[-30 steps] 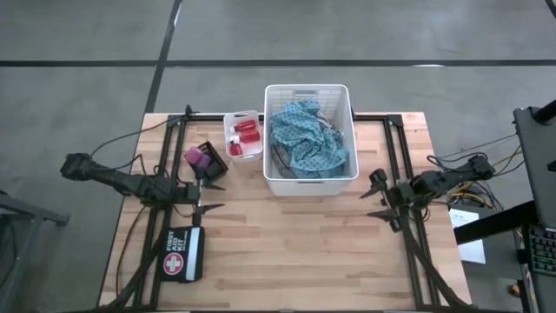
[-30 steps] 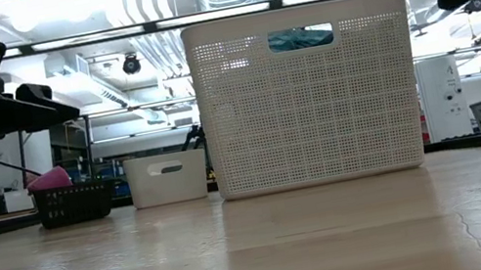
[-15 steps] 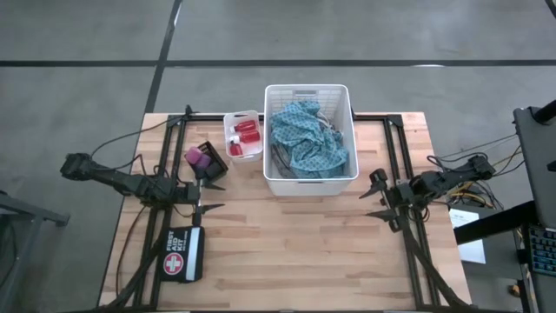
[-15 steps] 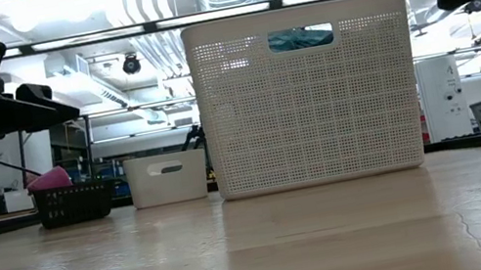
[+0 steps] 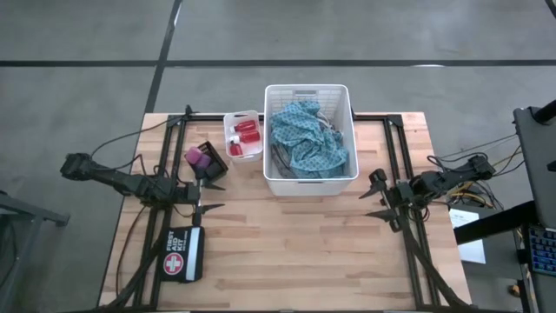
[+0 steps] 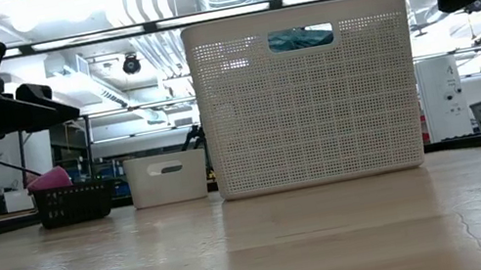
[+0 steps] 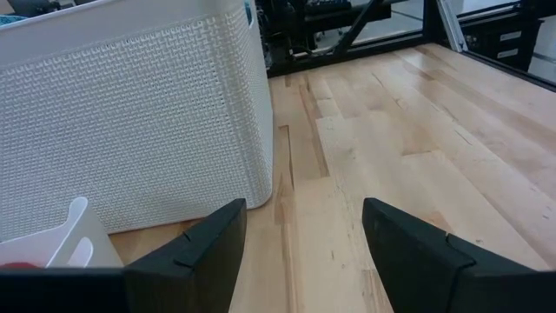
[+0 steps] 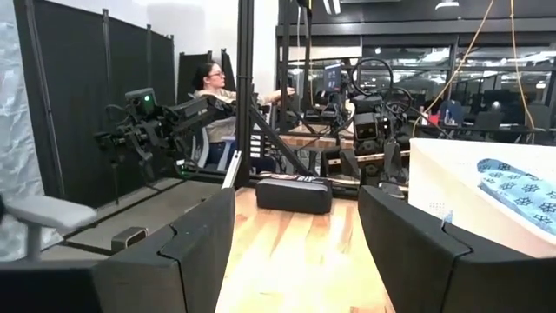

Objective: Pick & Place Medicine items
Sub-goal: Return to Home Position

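left side: the left gripper [image 5: 217,196] hangs above the worktop [image 5: 295,252], pointing toward its centre. its fingers [image 7: 208,248] are spread wide with nothing between them. in the left wrist view bare wood shows through the gap.

a black first aid pouch [image 5: 182,254] lies flat at the near left corner, just beside the left arm.

a small black basket [image 5: 211,161] stands beyond the left gripper, holding the pink and purple pieces [image 5: 195,156]. in the low view a pink piece rises above its rim.

next along, a small white bin [image 5: 242,117] sits at the far edge, apart from the basket and just beside the large bin. the red bottles [image 5: 247,132] lie inside it; their number cannot be told.

centre: the large white bin [image 5: 310,88] stands upright at the far edge. the teal patterned cloth [image 5: 306,139] lies bunched inside and fills most of it. it also shows through the handle slot in the low view.

right side: the right gripper [image 5: 372,197] hangs above the worktop's right part, pointing toward the centre, well apart from the large bin. its fingers [image 8: 195,235] are parted and hold nothing.

beyond the worktop, in the right wrist view, a person [image 8: 213,87] is at a bench in the room.
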